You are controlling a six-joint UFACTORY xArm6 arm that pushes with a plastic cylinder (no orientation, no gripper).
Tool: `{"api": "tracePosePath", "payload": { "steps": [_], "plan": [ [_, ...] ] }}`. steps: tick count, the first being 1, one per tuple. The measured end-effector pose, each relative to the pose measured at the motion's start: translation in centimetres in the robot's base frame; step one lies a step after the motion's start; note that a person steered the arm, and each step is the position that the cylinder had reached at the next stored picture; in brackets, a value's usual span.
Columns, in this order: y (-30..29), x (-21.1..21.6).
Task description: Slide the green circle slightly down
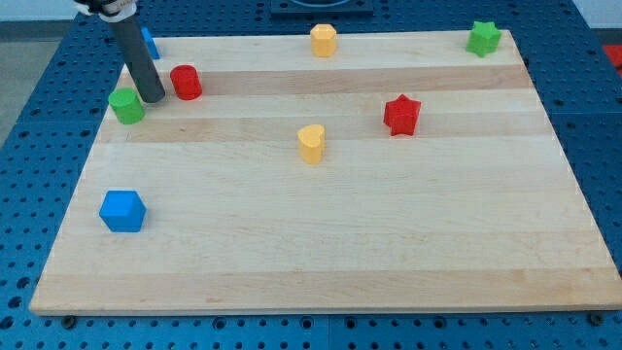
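Note:
The green circle (126, 105) sits near the board's left edge, toward the view's top. My tip (153, 98) rests on the board just right of it, between it and the red circle (186, 83). The rod rises up and to the left out of the view. The tip stands very close to the green circle's upper right side; I cannot tell if it touches.
A blue block (148, 43) is partly hidden behind the rod at the top left. A yellow block (324, 40) and a green star (483, 38) lie along the top edge. A red star (401, 115), a yellow heart (311, 143) and a blue cube (122, 210) lie lower down on the wooden board (389, 243).

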State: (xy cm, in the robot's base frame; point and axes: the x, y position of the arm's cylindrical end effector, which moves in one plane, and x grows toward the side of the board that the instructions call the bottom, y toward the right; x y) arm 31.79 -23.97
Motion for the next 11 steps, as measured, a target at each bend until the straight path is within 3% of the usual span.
{"api": "tracePosePath", "payload": {
  "steps": [2, 5, 9, 11],
  "plan": [
    [-3.5, -1.5],
    [-4.0, 4.4],
    [4.2, 5.6],
    [3.3, 9.0]
  ]
}}
